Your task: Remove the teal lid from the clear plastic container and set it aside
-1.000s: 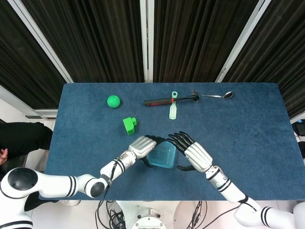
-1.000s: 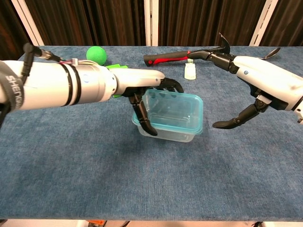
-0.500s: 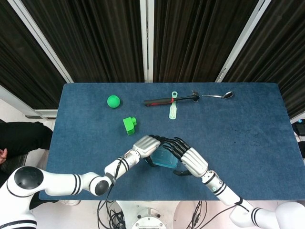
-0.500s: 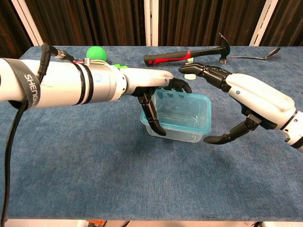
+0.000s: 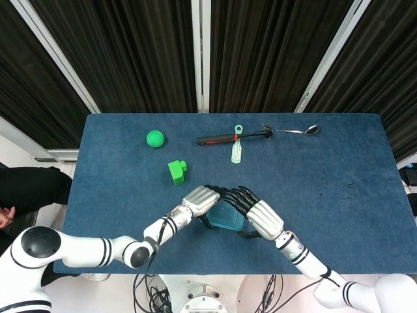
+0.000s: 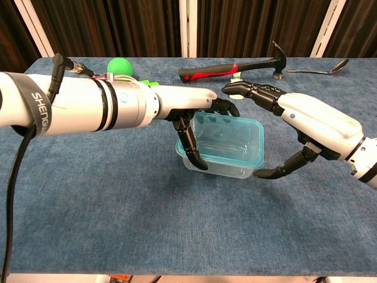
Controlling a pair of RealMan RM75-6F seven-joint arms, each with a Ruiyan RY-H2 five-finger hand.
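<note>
The clear container [image 6: 221,154] sits on the blue table [image 6: 118,218], on the robot's side of the hammer [image 6: 235,69], with the teal lid [image 6: 227,138] seated on top. The left hand [image 6: 188,112] grips the container's left end, thumb down the near side and fingers curled over the far rim. The right hand [image 6: 297,121] is spread wide around the right end: fingers reach over the far edge, thumb tip is at or just beside the lower right corner, and whether it touches I cannot tell. It holds nothing yet.

To do this step well, I judge the left hand should pin the container body, not the lid, while the right hand catches only the lid's lip at that corner and peels upward.

Counted: one container, one lid, one hammer, one spoon [image 5: 301,130], one green ball [image 5: 155,138], one green block [image 5: 176,171], one pale green tool [image 5: 237,147] beside the hammer.
</note>
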